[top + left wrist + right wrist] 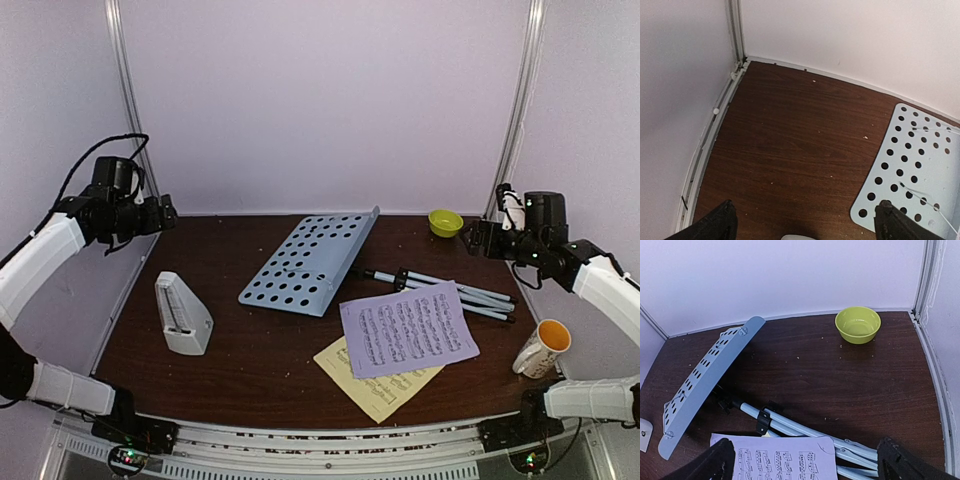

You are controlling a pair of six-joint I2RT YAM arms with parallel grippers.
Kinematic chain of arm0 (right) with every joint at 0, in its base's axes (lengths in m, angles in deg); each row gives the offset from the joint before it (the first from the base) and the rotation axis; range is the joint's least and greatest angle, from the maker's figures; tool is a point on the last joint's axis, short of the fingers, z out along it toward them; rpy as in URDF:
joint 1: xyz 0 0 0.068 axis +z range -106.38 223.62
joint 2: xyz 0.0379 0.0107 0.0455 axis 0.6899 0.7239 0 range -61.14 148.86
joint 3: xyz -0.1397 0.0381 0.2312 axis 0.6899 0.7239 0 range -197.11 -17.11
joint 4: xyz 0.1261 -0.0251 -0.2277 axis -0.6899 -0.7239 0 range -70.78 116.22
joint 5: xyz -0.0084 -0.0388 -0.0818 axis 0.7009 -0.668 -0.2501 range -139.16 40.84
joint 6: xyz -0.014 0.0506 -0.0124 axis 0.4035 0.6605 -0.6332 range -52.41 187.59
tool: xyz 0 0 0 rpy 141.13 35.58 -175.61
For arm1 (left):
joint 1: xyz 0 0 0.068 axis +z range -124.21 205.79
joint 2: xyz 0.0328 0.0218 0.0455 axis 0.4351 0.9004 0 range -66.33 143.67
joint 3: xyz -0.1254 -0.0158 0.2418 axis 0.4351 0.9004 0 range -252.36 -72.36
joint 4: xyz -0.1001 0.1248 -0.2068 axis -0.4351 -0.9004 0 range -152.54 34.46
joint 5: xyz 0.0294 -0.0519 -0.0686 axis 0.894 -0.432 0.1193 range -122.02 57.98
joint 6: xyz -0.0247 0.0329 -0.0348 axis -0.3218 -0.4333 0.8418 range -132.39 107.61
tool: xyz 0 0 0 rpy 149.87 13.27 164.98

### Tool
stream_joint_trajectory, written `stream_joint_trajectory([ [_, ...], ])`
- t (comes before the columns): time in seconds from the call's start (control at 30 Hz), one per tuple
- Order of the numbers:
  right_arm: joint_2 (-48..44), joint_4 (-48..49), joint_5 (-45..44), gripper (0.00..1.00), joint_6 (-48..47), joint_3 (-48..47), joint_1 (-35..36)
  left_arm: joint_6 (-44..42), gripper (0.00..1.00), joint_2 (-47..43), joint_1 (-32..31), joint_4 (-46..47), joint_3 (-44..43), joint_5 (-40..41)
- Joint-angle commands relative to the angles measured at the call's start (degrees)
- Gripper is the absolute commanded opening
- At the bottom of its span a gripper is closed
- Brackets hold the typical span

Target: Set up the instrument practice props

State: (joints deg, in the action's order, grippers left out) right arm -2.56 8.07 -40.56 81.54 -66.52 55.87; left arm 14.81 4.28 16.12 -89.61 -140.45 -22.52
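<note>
The grey perforated music-stand desk (310,262) lies tilted on the table, its folded silver tripod (450,290) stretched to the right. It also shows in the left wrist view (912,170) and the right wrist view (705,380), with the tripod (805,427) below. A lilac sheet-music page (407,328) lies over a pale yellow page (375,385). The light grey pyramid metronome (182,313) stands at the left. My left gripper (805,222) is open and empty, raised over the back left corner. My right gripper (805,465) is open and empty, raised above the tripod and lilac page (775,457).
A small green bowl (445,222) sits at the back right, also in the right wrist view (857,324). A white mug with orange inside (542,347) stands near the front right edge. White walls enclose the table on three sides.
</note>
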Motion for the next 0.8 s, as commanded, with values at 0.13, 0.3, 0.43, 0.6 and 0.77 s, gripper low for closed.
stream_joint_trajectory([
  [0.13, 1.2, -0.6, 2.2, 1.00, -1.6, -2.3, 0.5, -8.1, 0.98, 6.6, -4.7, 3.3, -9.7, -14.2],
  [0.3, 1.0, -0.9, 3.0, 1.00, -1.8, -2.0, 0.5, -10.7, 0.98, 14.0, -13.3, 1.6, -17.5, -15.6],
  [0.43, 0.6, -0.8, 3.6, 1.00, -2.0, -1.2, 0.6, -11.0, 0.98, 21.3, -20.0, -0.3, -24.9, -15.1],
  [0.6, 0.5, -0.3, 4.4, 1.00, -1.9, -0.1, 0.6, -8.9, 0.93, 29.9, -25.9, -1.9, -32.5, -16.1],
  [0.77, 0.6, 0.5, 4.7, 1.00, -1.4, 0.8, 0.6, -6.5, 0.86, 37.7, -30.3, -2.0, -38.1, -17.8],
])
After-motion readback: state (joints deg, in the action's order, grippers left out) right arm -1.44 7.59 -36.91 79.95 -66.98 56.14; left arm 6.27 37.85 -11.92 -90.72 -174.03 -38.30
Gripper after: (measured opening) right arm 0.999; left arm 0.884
